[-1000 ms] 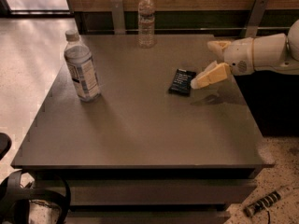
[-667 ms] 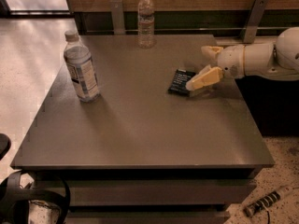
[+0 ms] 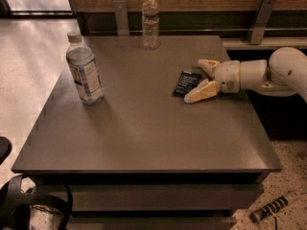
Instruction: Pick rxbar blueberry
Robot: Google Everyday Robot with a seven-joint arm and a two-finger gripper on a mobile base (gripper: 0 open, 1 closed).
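The rxbar blueberry [image 3: 186, 83] is a small flat dark bar with pale text, lying flat on the grey table [image 3: 144, 128] right of centre. My gripper [image 3: 199, 79] comes in from the right, low over the table, with its cream fingers [image 3: 201, 92] spread open. One finger lies in front of the bar's right end and the other behind it. The bar's right end sits between the fingertips, not clamped.
A clear water bottle [image 3: 84, 69] with a label stands at the table's left. A second bottle [image 3: 150, 21] stands at the back edge. A wooden wall with metal brackets runs behind. Cables and a dark object lie on the floor below.
My gripper has moved left and lower towards the bar, so its open fingers now sit on either side of the bar's right end. The bar and bottles have not moved.
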